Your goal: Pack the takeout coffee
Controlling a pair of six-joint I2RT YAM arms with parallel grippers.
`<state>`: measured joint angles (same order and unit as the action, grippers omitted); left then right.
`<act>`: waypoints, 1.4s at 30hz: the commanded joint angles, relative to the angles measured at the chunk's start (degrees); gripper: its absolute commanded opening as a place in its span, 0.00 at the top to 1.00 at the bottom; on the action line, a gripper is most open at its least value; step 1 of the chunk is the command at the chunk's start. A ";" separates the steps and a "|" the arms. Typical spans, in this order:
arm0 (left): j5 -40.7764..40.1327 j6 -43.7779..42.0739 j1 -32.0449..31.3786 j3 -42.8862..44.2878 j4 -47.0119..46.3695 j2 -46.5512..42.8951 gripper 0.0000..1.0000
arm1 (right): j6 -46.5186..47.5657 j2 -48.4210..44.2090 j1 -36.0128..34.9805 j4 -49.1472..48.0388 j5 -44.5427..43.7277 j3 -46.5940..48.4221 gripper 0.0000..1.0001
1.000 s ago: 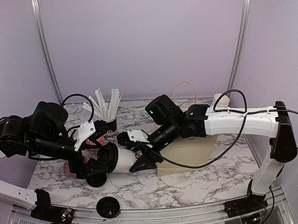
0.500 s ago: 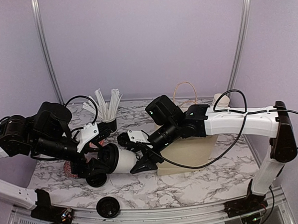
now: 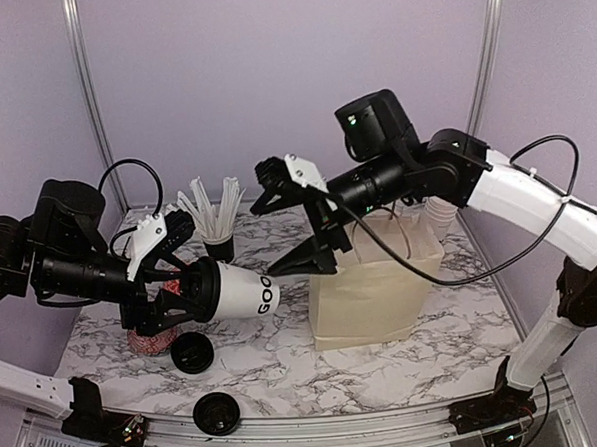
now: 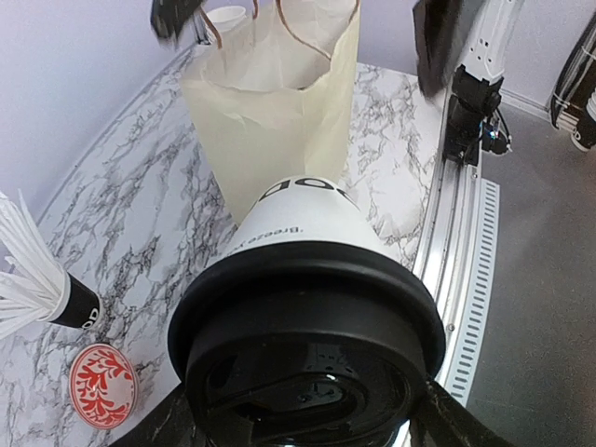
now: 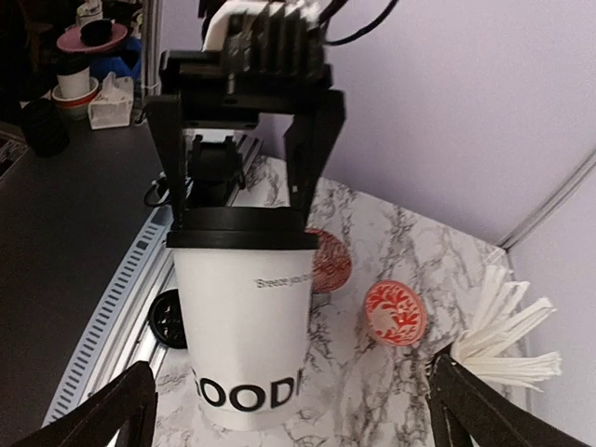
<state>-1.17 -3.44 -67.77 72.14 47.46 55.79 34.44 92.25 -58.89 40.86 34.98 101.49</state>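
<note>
One white paper cup [image 3: 244,294] with a round black plastic lid [image 3: 208,286] lies sideways above the marbled counter [image 3: 286,369] in the top view. The left hand [image 3: 194,292] is clamped round its lid end, and its base is aimed at the tan paper bag [image 3: 368,300]. The right hand [image 3: 284,226] hangs near that base, spread wide and empty. From the left wrist, the lid fills the foreground, with the bag's open mouth beyond. From the right wrist, its own fingers [image 5: 116,410] flank the cup without touching. Bagging seems to be in hand; next, the left arm must turn the cup upright and lower it into the bag.
</note>
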 commanded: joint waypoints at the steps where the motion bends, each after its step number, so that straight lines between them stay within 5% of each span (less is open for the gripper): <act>1: -3.92 0.45 -0.08 4.60 1.99 -0.49 0.32 | -4.60 -3.73 10.82 0.00 -1.29 4.45 0.01; 7: -4.82 -0.23 -0.08 7.49 1.93 0.84 0.32 | -7.26 -5.45 28.32 0.06 -2.18 0.07 0.02; 12: -6.18 -2.27 -0.08 8.84 2.00 1.99 0.32 | -3.73 -8.72 35.02 4.16 -2.22 -7.89 0.07; 20: -9.48 -5.05 0.91 15.34 2.55 8.61 0.31 | -0.81 -12.38 36.13 5.01 -0.84 -15.39 0.30; 30: -7.35 -8.96 2.11 33.77 2.80 25.29 0.34 | -2.23 -12.00 36.13 4.15 4.98 -14.17 0.94; 42: -3.18 -6.75 2.48 46.30 5.92 39.88 0.39 | -12.03 -14.84 36.04 -4.22 8.62 -14.09 1.00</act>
<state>-6.26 -11.64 -65.67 116.42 50.94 93.78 26.87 80.20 -22.96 41.60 41.36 85.43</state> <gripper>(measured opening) 0.719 0.007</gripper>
